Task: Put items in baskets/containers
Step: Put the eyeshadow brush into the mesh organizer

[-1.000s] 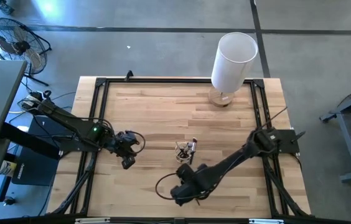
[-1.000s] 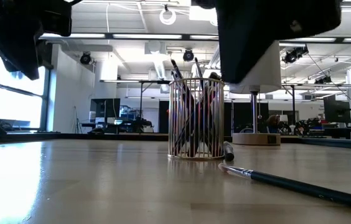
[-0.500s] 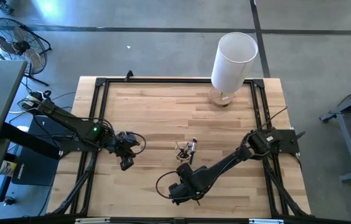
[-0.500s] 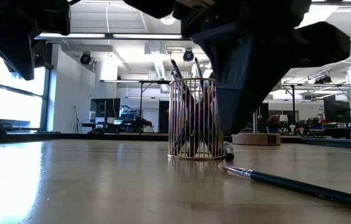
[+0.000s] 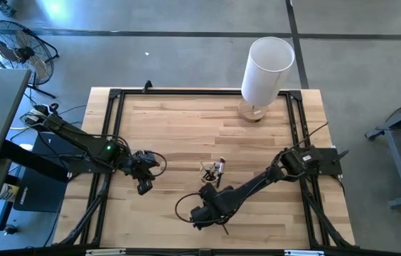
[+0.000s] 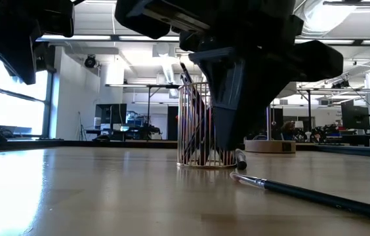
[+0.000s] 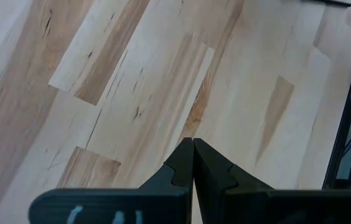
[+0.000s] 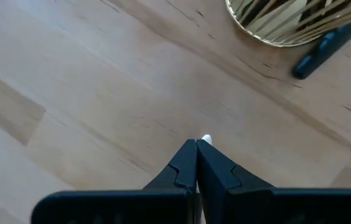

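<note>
The right end effector (image 5: 199, 215) hung low over the near part of the wooden surface (image 5: 186, 128), its fingers pressed together with a small white tip showing between them, too small to identify. Just beyond it stood the cup (image 6: 205, 124), which looked like a gold wire holder, with several brushes (image 6: 195, 105) upright inside. A dark brush (image 6: 316, 195) lay loose on the surface beside the cup, and another dark piece (image 8: 325, 46) rested against the cup's base. The left end effector (image 5: 145, 186), fingers closed on nothing, waited well apart to the left. A tall white cylinder (image 5: 266, 67) stood at the far edge.
</note>
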Tool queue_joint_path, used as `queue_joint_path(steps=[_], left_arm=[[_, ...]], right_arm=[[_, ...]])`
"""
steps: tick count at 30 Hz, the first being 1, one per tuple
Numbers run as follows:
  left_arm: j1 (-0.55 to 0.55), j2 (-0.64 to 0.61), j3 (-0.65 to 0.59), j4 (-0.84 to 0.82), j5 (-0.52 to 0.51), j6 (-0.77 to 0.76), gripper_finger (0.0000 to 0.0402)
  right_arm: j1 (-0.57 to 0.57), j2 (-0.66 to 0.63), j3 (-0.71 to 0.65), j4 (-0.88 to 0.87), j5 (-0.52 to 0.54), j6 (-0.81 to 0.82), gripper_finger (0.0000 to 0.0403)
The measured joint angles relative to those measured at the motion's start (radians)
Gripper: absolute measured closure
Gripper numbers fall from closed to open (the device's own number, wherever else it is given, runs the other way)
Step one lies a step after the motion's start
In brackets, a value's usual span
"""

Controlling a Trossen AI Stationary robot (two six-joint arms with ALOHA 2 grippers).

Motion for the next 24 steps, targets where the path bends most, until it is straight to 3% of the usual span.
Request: queue_joint_path(steps=[12,24], left_arm=[[0.000,0.000,0.000,0.001,-0.005,0.000,0.0401],[0.000,0.000,0.000,0.002,-0.008,-0.017,0.0401]], right_arm=[[-0.001,0.000,0.000,0.002,0.001,-0.023,0.0398],[-0.001,0.000,-0.001,0.002,-0.005,-0.024,0.0303]])
